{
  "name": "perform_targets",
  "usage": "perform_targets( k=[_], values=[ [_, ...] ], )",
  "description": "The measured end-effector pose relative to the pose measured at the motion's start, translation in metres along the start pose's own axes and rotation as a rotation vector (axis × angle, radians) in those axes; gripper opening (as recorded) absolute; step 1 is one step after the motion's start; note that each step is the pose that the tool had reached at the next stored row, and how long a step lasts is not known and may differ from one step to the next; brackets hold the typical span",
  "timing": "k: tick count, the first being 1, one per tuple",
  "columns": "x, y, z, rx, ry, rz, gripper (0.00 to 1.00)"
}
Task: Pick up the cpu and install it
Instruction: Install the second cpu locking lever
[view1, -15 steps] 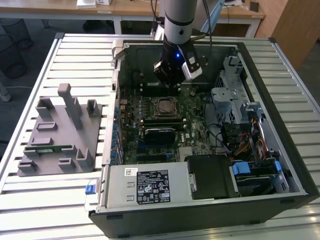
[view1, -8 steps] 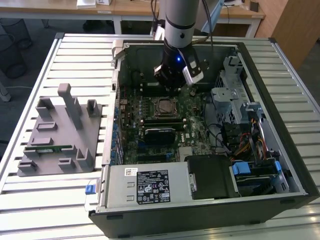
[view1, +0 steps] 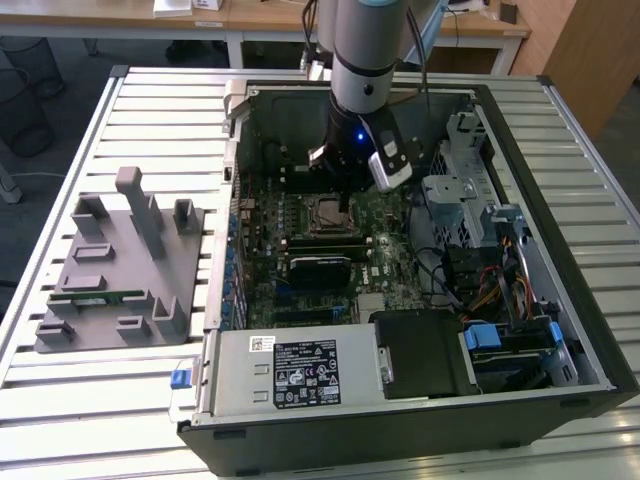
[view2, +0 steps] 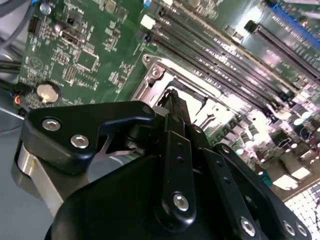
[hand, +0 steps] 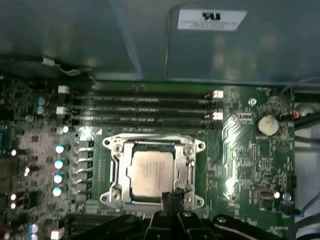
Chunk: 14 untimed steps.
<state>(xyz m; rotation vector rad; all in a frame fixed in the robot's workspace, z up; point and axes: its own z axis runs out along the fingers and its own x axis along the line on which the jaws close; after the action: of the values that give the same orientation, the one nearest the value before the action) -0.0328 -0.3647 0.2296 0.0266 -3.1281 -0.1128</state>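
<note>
Arm (view1: 366, 60) over motherboard (view1: 330, 235) (open case) — socket-side

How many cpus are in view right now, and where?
1. The cpu lies inside the socket frame on the motherboard in the first wrist view, close to the gripper. Another could be hidden behind the arm.

The arm reaches straight down, its hand (view1: 343, 203) pointing downward with black fingers (view2: 172, 112) drawn together.

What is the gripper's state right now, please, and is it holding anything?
Gripper: closed, fingers together and holding nothing, at the edge of the socket where the cpu sits.
</note>
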Motion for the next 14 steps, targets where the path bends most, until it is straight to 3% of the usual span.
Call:
perform_targets(
  k=[2, 3, 11, 14],
  values=[
    [-0.0007, -0.0005, -0.0006, -0.0003, 0.013, 0.001, 0.11],
    [-0.0007, -0.0012, -0.0007, -0.0013, 0.015, 0.001, 0.11],
    [0.0003, -0.02, -0.0018, -0.0016, 0.0152, 0.0, 0.11],
    [0.0055, -0.0241, -0.0016, -0.0017, 0.0152, -0.002, 0.11]
  ],
)
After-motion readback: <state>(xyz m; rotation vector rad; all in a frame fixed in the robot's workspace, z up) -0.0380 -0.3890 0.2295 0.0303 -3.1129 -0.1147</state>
